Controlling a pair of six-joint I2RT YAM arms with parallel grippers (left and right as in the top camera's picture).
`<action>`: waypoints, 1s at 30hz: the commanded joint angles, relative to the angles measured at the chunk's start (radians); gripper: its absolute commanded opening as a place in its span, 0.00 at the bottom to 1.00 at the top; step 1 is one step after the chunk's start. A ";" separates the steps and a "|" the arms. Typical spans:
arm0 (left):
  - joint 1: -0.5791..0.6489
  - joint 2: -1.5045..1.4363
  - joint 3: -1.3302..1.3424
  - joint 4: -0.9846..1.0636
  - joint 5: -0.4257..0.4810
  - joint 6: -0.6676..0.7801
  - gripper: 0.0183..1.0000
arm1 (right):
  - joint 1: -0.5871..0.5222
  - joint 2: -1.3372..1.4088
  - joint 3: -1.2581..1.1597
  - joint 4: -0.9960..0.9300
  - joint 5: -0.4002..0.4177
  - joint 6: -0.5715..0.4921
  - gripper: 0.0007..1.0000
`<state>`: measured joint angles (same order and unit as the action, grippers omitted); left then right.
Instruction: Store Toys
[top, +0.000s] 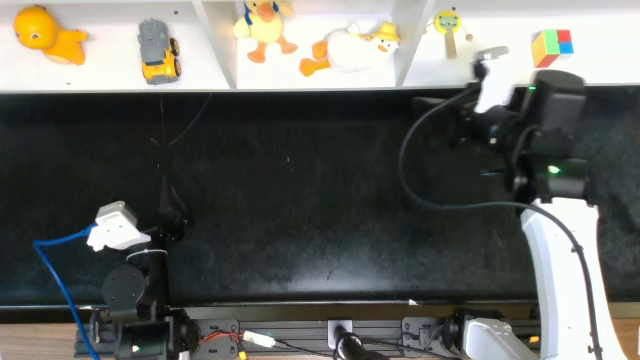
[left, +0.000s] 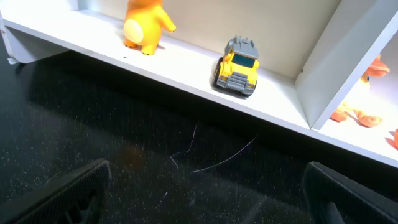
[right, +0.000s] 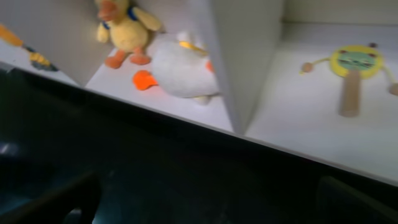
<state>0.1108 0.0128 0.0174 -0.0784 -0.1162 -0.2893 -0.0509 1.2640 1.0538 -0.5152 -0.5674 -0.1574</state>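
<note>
Seemingly finishing storage: hovering right gripper (right: 208, 208) wide open, empty, at 1 o'clock facing rattle (right: 350, 65); advising retreating straight toward 6 o'clock, clearing divider (right: 239, 62) and leaving rattle undisturbed

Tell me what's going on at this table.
Nothing is being handled. Six toys sit on the white shelf: an orange plastic duck, a yellow-and-grey toy truck, a yellow plush duck, a white plush duck, a yellow wooden-handled rattle drum and a multicoloured cube. The left gripper is near its base over the black mat, fingers open and empty. The right gripper is by the shelf's right end, also open and empty.
</note>
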 joint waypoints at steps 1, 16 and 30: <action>0.002 -0.010 -0.009 0.004 0.010 0.004 1.00 | 0.051 -0.022 0.003 0.008 0.017 -0.004 0.99; 0.002 -0.010 -0.009 0.004 0.010 0.004 1.00 | 0.057 -0.022 0.003 -0.029 0.082 0.158 1.00; 0.002 -0.010 -0.009 0.004 0.010 0.004 1.00 | 0.057 -0.087 0.001 -0.050 0.274 -0.084 0.99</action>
<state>0.1108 0.0128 0.0174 -0.0780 -0.1162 -0.2893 0.0025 1.2457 1.0534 -0.5701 -0.3286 -0.1081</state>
